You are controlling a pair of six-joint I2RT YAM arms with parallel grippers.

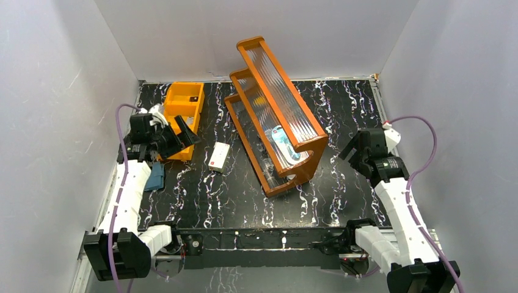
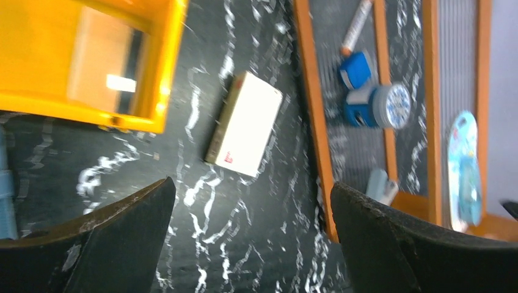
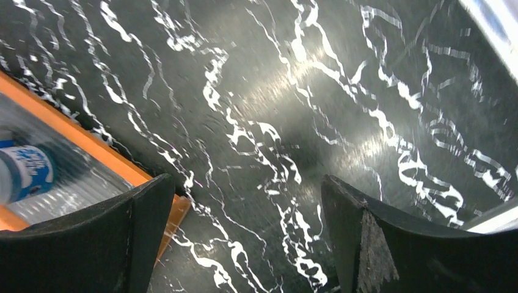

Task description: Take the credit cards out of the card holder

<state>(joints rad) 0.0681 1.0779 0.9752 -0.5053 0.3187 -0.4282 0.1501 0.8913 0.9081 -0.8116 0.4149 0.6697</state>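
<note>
The blue card holder [image 1: 156,177] lies on the table at the left, partly hidden under my left arm; only a blue strip of it shows at the left edge of the left wrist view [image 2: 6,195]. I see no loose credit cards for certain. A flat tan patch [image 2: 101,67] in the orange tray may be one; I cannot tell. My left gripper [image 1: 186,139] is open and empty, next to the tray and above the table [image 2: 253,201]. My right gripper [image 1: 349,151] is open and empty over bare table [image 3: 244,207] to the right of the orange rack.
An orange three-compartment tray [image 1: 183,104] stands at the back left. A white box with a red mark [image 1: 218,157] lies between the tray and a large tilted orange rack [image 1: 275,116] holding blue items [image 2: 366,97]. White walls enclose the table.
</note>
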